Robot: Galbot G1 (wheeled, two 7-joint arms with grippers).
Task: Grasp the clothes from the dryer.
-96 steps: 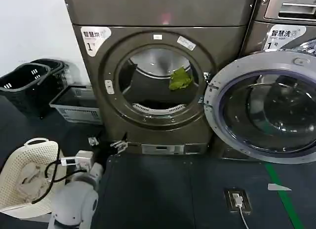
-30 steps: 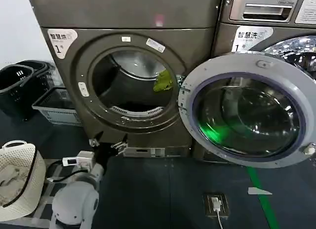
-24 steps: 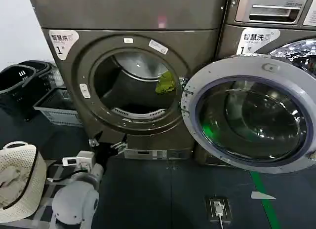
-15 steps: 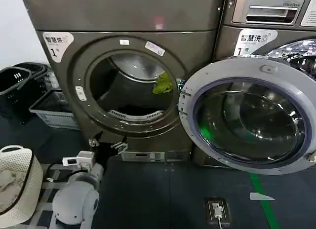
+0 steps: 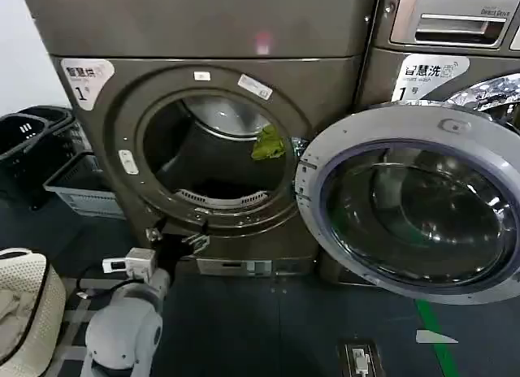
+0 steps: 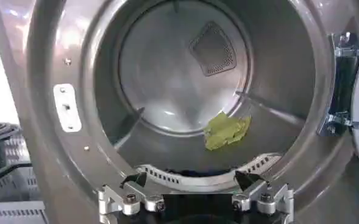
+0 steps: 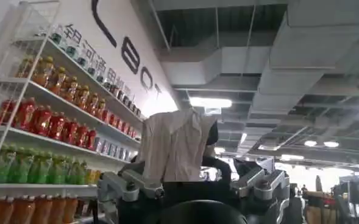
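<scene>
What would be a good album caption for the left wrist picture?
Open left gripper facing the dryer drum, yellow-green clothes lying inside.

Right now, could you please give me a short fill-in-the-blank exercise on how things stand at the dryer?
1. The door of the dryer stands ____.
2. The clothes lie ____ the drum.
3. The left gripper, held in front of the drum mouth, has its fingers ____.
4. The white tag on the dryer bears the number ____.

Missing words: open; inside; open; 1
</scene>
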